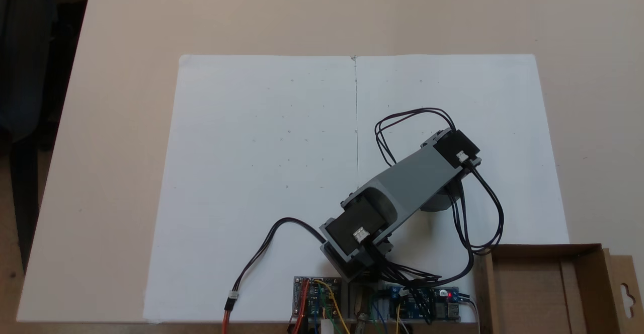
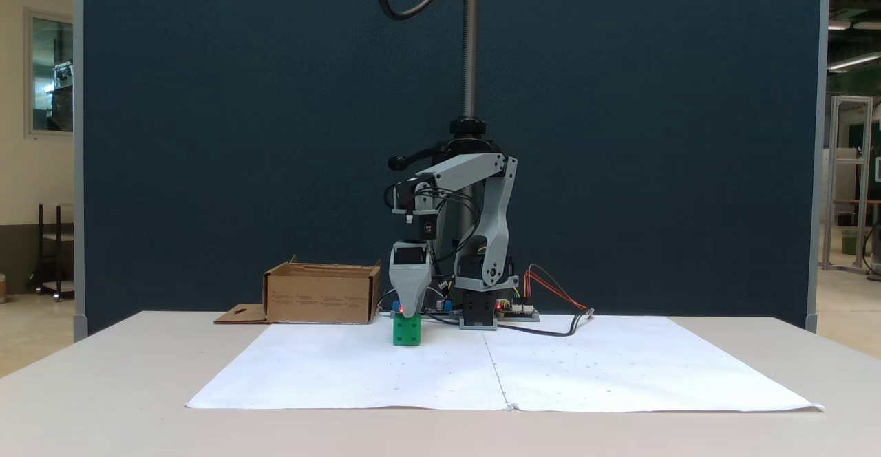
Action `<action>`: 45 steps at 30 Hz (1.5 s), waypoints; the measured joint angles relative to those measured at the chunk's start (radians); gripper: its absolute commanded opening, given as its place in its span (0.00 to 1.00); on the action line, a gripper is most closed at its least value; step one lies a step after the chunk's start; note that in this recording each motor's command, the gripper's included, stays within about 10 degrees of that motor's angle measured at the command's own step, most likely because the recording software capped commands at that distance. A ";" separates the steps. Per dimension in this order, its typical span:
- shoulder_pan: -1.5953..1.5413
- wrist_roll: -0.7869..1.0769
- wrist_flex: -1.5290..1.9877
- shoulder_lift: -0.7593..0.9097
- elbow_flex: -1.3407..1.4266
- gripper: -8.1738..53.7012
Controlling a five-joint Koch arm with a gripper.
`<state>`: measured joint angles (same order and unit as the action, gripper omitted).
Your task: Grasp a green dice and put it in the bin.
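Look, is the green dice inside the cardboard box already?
No, the green dice sits on the white paper under the claw, beside the bin.

Even, soft indoor light, both views sharp; faint shadows on paper sheets [image 1: 261, 173], no glare.

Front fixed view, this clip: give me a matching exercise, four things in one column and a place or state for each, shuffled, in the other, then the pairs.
Things:
1. green dice
2. cardboard box
3. white paper sheets
4. pincer

Places or states:
A. lying flat on the table, joined edge to edge
B. pointing straight down at the top of the cube
C. standing on the paper, directly under the arm's tip
D. standing left of the arm's base, flap lying flat on the table

Pairs: 1-C, 2-D, 3-A, 4-B
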<state>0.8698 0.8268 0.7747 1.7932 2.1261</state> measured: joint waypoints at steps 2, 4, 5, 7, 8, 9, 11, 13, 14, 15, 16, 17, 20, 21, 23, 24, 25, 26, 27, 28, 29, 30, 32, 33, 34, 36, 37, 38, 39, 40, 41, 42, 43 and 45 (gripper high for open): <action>0.003 0.000 -0.012 -0.012 -0.009 0.88; -0.002 0.000 -0.018 -0.017 -0.015 0.88; 0.002 0.000 -0.018 -0.021 -0.021 0.88; -0.002 -0.002 -0.021 -0.034 -0.044 0.88; 0.000 0.000 -0.021 -0.040 -0.052 0.88; 0.005 0.000 -0.021 -0.048 -0.058 0.88; 0.000 0.000 -0.023 -0.054 -0.058 0.88; 0.003 0.000 -0.023 -0.054 -0.058 0.88; 0.000 0.000 -0.023 -0.054 -0.058 0.88; 0.002 0.000 -0.023 -0.054 -0.058 0.88; 0.003 0.000 -0.023 -0.054 -0.058 0.88; 0.000 0.000 -0.023 -0.054 -0.058 0.88; 0.017 0.009 -0.023 -0.054 -0.058 0.88; 0.018 0.020 -0.023 -0.054 -0.058 0.88; 0.021 0.041 -0.023 -0.054 -0.058 0.88; 0.018 0.046 -0.023 -0.054 -0.058 0.88; 0.020 0.051 -0.023 -0.054 -0.058 0.88; 0.021 0.058 -0.023 -0.054 -0.058 0.88; 0.020 0.067 -0.023 -0.054 -0.057 0.88; 0.020 0.077 -0.023 -0.054 -0.058 0.88; 0.020 0.084 -0.023 -0.054 -0.058 0.88; 0.020 0.087 -0.023 -0.054 -0.058 0.88; 0.020 0.091 -0.023 -0.054 -0.058 0.88; 0.020 0.092 -0.023 -0.054 -0.058 0.88; 0.020 0.094 -0.023 -0.054 -0.058 0.88; 0.020 0.094 -0.023 -0.054 -0.058 0.88; 0.020 0.094 -0.023 -0.054 -0.058 0.88; 0.020 0.094 -0.023 -0.054 -0.058 0.88; 0.020 0.094 -0.023 -0.058 -0.058 0.88; 0.020 0.094 -0.023 -0.067 -0.058 0.88; 0.020 0.094 -0.023 -0.071 -0.057 0.88; 0.020 0.094 -0.023 -0.069 -0.058 0.88; 0.020 0.094 -0.023 -0.069 -0.058 0.88; 0.020 0.094 -0.023 -0.069 -0.058 0.88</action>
<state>0.8897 0.9204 0.7517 1.7242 2.0678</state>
